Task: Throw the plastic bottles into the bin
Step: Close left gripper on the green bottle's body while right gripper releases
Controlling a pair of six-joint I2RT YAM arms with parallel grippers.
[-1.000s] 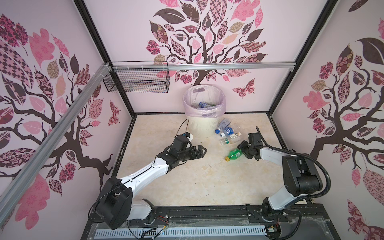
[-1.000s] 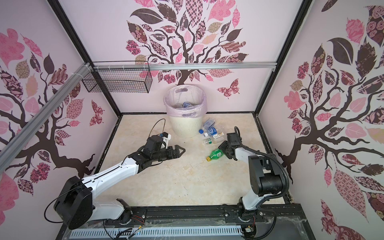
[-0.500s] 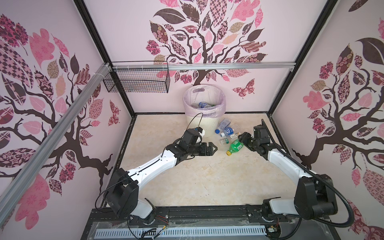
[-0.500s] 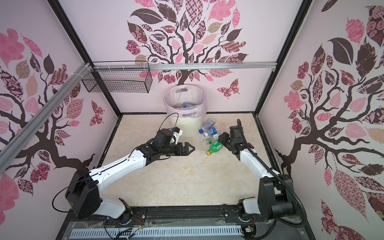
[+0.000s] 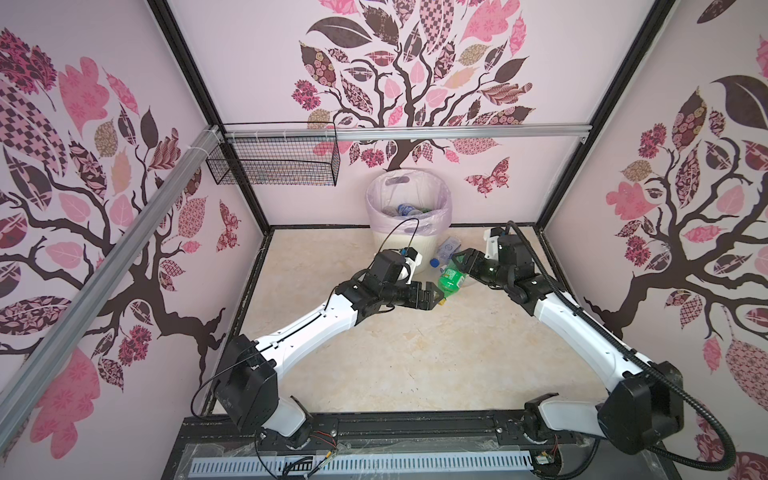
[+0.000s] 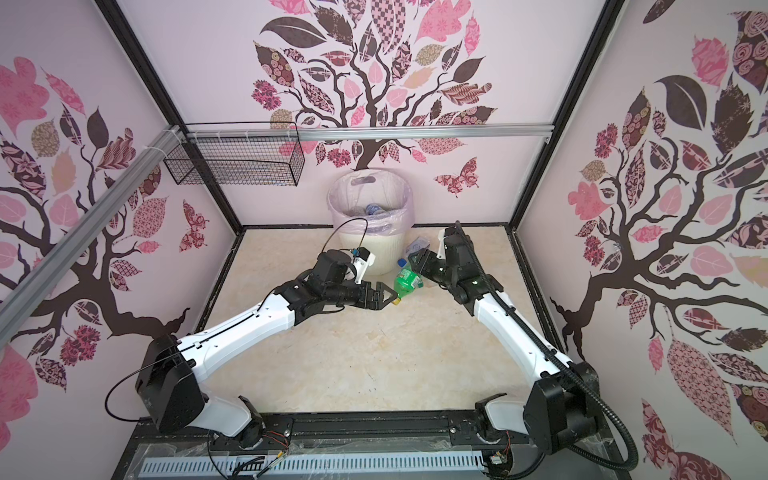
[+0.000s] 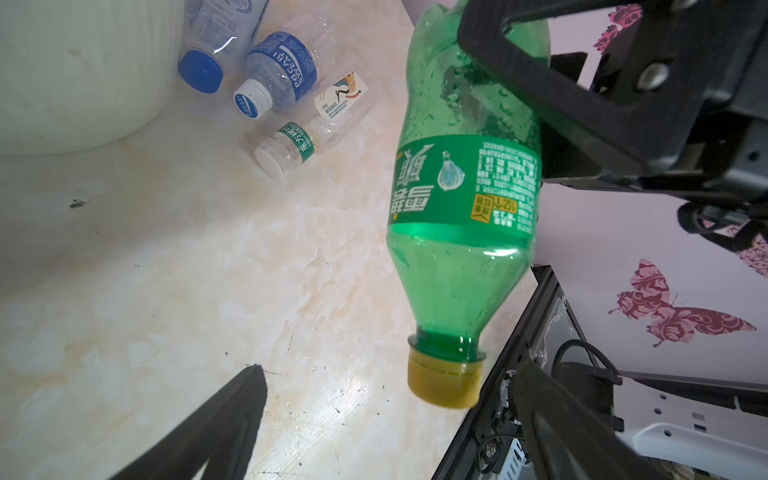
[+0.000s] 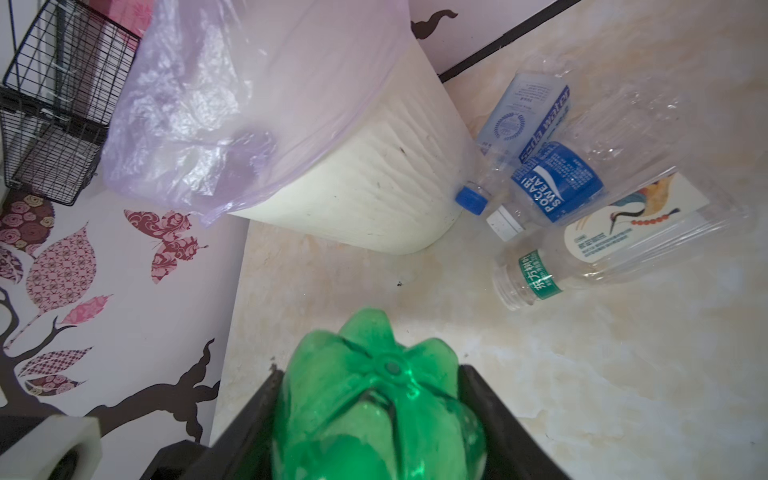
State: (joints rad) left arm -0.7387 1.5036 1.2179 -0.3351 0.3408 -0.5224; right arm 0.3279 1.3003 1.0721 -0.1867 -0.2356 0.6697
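A green bottle (image 5: 451, 281) with a yellow cap hangs cap-down above the floor, just right of the bin (image 5: 405, 246). My right gripper (image 5: 459, 266) is shut on its base end (image 8: 374, 407). My left gripper (image 5: 435, 297) is open, and the yellow cap (image 7: 444, 384) hangs between its fingers without touching them. Three more clear bottles (image 5: 445, 250) lie on the floor against the bin's right side, and others sit inside the bin (image 6: 375, 210). The wrist views show them as a blue-capped bottle (image 7: 220, 37), a blue-labelled one (image 8: 555, 183) and a white-capped one (image 7: 305, 139).
A black wire basket (image 5: 274, 166) hangs on the back wall, left of and above the bin. Patterned walls close in three sides. A black rail (image 5: 374, 428) runs along the front edge, carrying both arm bases.
My right gripper has lifted the green bottle off the floor and carried it toward the bin. My left arm has reached forward and right, bringing its open jaws up to the bottle's cap.
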